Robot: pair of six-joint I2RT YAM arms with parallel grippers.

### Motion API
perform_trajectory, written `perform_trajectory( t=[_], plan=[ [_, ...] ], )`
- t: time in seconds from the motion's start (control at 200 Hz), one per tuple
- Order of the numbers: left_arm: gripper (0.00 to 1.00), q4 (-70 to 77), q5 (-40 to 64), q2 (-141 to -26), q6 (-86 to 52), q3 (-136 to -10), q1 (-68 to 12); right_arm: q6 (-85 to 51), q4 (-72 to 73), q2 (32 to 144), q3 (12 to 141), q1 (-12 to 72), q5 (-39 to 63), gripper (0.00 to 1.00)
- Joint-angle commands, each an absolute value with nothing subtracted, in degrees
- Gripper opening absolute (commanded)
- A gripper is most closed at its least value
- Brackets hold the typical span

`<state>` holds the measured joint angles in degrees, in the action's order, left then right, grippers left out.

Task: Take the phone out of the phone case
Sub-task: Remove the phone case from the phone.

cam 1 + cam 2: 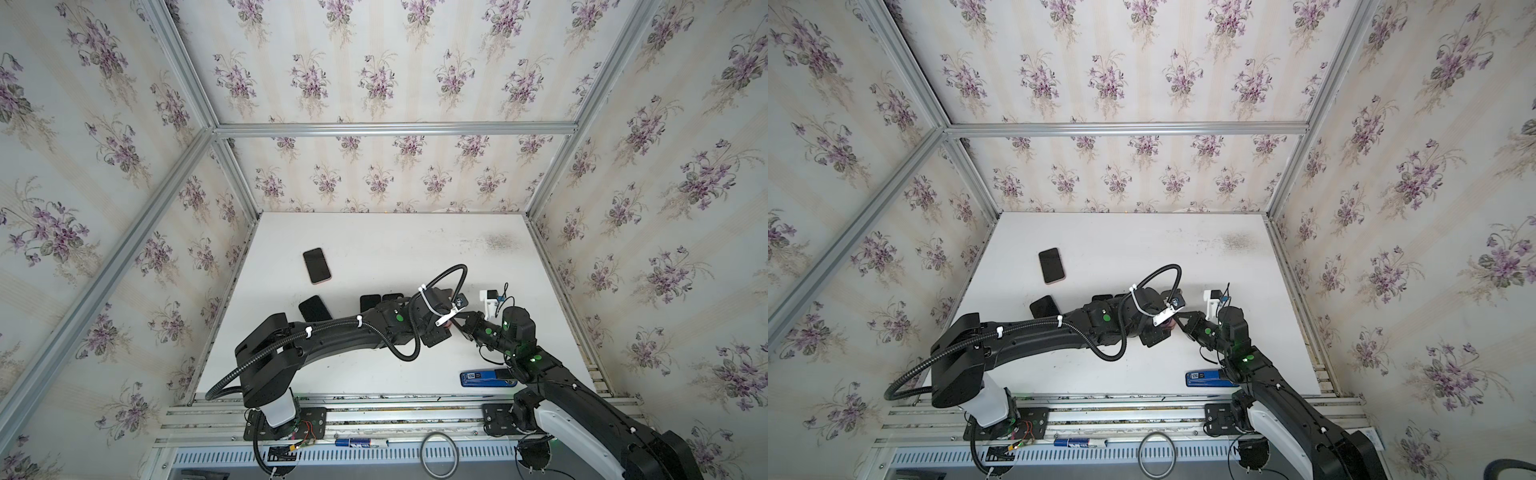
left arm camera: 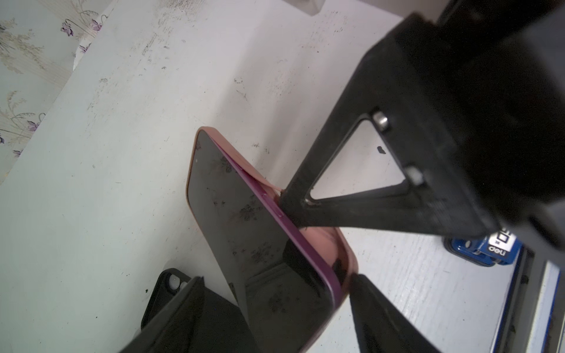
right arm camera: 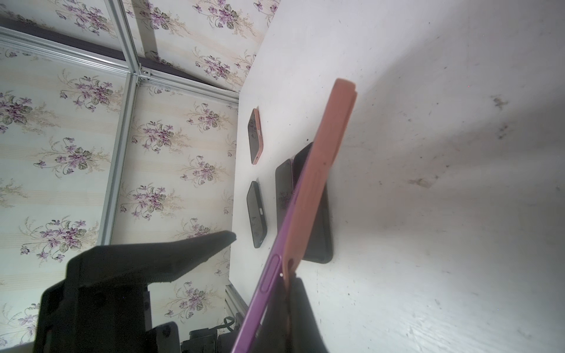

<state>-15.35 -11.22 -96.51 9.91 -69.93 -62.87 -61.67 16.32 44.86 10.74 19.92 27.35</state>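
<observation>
**Phone held between the two arms.** The purple-edged phone [image 2: 244,220] sits tilted over the table [image 2: 122,137], one long side freed from its pink phone case [image 2: 324,241]. The right gripper [image 2: 290,207] is pinched shut on the case's side wall, apparently to peel it away. The left gripper [image 2: 275,276] straddles the lower end, jaws apart. Both wrist views show a left finger [image 3: 211,244] clear of the screen. Both top views hide the phone beneath the wrists.
</observation>
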Motion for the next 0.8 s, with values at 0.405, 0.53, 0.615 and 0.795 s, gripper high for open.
perform_trajectory(
  t=[0.405, 0.53, 0.615, 0.795],
  plan=[
    [0.73, -12.9, -11.5, -95.9, 9.5, -67.9, -61.3, -61.4, 19.2, 44.3, 9.5, 20.0, 30.4, 0.00],
    [0.68, -11.8, -12.2, -95.9, 9.5, -67.3, -61.3, -61.4, 19.3, 44.5, 9.6, 20.0, 30.3, 0.00],
    [0.64, -11.2, -12.8, -95.9, 9.6, -66.8, -61.5, -61.4, 19.4, 44.7, 9.3, 20.0, 30.3, 0.00],
    [0.54, -9.7, -15.9, -96.8, 9.1, -66.4, -62.3, -61.6, 19.4, 44.6, 9.3, 20.0, 30.3, 0.00]
  ],
)
